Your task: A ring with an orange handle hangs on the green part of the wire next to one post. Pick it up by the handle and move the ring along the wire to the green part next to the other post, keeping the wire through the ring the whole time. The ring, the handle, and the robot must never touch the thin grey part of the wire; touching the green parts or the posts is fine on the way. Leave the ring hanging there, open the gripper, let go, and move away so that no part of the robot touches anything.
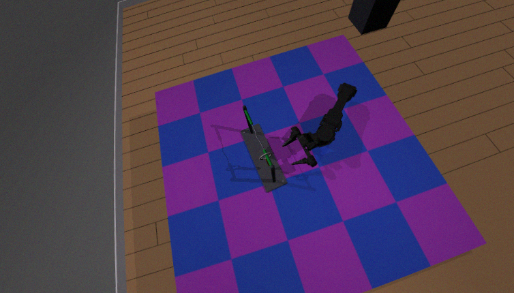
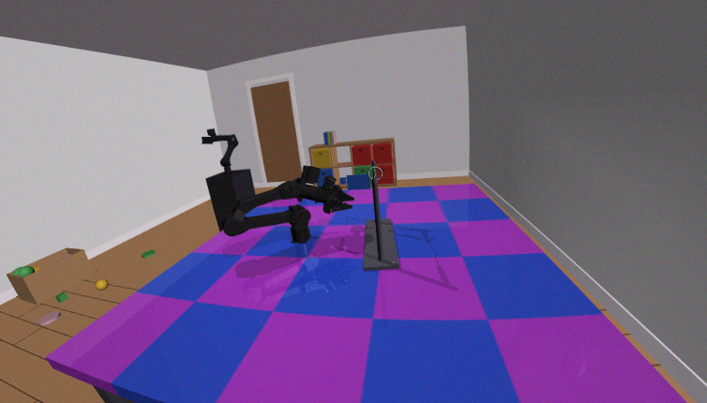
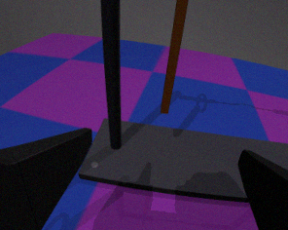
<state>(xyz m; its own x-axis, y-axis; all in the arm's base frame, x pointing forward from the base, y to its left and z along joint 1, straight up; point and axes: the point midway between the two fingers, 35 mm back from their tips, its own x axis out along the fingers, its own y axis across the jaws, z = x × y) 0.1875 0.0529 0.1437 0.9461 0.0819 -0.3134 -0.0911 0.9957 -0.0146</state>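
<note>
The pale ring (image 1: 260, 157) (image 2: 382, 173) hangs around the near green part (image 1: 268, 160) of the wire, beside the near post (image 1: 273, 174) (image 2: 377, 221) (image 3: 111, 73). Its orange handle (image 3: 172, 73) hangs down right of that post in the wrist view; its top is out of frame. My gripper (image 1: 287, 155) (image 2: 353, 202) (image 3: 164, 146) is wide open and empty, short of the wire on the arm's side and lower than the ring. The handle's lower end shows beyond the fingertips, apart from them. The other green part (image 1: 247, 116) is by the far post (image 1: 250, 126).
The thin grey wire (image 1: 258, 134) bends between the green parts. Both posts stand on a dark base board (image 1: 252, 144) (image 2: 388, 258) (image 3: 200, 163), which lies on the blue and purple checkered table top (image 1: 250, 221) (image 2: 428, 346). Shadows of the stand fall behind it.
</note>
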